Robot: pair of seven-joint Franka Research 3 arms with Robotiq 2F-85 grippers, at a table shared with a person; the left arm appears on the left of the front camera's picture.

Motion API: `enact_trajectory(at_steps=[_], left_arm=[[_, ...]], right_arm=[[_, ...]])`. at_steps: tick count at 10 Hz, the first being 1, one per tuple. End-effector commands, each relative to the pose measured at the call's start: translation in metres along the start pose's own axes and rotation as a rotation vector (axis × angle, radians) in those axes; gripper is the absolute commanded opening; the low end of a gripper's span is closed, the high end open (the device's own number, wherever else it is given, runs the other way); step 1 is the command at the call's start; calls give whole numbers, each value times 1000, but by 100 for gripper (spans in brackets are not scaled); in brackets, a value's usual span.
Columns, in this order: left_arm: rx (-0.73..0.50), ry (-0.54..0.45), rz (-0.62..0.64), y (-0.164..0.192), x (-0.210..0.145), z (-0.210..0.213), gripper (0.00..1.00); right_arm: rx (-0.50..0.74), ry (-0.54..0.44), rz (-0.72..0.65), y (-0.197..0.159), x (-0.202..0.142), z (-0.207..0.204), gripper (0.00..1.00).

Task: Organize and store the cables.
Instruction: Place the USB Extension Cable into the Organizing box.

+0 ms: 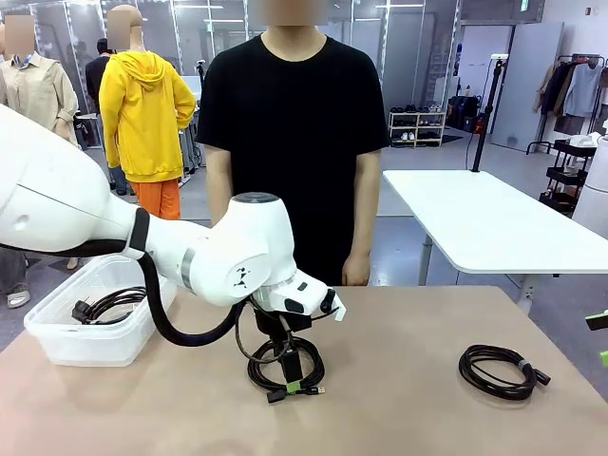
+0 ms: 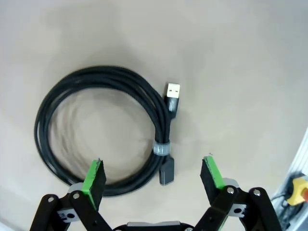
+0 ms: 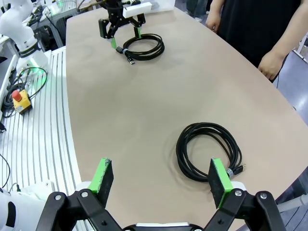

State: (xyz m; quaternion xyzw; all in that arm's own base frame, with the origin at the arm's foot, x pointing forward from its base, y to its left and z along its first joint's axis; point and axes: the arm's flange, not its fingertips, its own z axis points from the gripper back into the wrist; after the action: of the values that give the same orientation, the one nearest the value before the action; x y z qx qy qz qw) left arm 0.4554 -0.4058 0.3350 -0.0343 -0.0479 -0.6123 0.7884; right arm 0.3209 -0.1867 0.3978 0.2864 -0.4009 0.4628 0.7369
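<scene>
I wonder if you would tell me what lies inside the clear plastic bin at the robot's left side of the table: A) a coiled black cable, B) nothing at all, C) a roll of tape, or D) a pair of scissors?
A: a coiled black cable with a plug lies on the bottom of the clear bin.

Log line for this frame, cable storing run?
left end effector: open, low over middle coil, nothing held | right end effector: open, off to the side of right coil | clear bin: cable inside
</scene>
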Motion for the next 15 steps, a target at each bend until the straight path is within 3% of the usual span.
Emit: enact_trajectory(at_steps=[1, 5, 8, 9, 15], left_arm=[[16, 6, -7, 4, 15, -15, 100], [6, 35, -9, 3, 13, -31, 100], [2, 55, -7, -1, 10, -33, 7], [5, 60, -7, -2, 9, -32, 0], [26, 63, -35, -12, 4, -7, 0]], right_arm=[[-6, -17, -7, -1, 3, -1, 100], [-6, -17, -7, -1, 3, -1, 100], [-6, -17, -7, -1, 3, -1, 100], [-6, -17, -7, -1, 3, -1, 100], [-6, -17, -7, -1, 3, -1, 100]])
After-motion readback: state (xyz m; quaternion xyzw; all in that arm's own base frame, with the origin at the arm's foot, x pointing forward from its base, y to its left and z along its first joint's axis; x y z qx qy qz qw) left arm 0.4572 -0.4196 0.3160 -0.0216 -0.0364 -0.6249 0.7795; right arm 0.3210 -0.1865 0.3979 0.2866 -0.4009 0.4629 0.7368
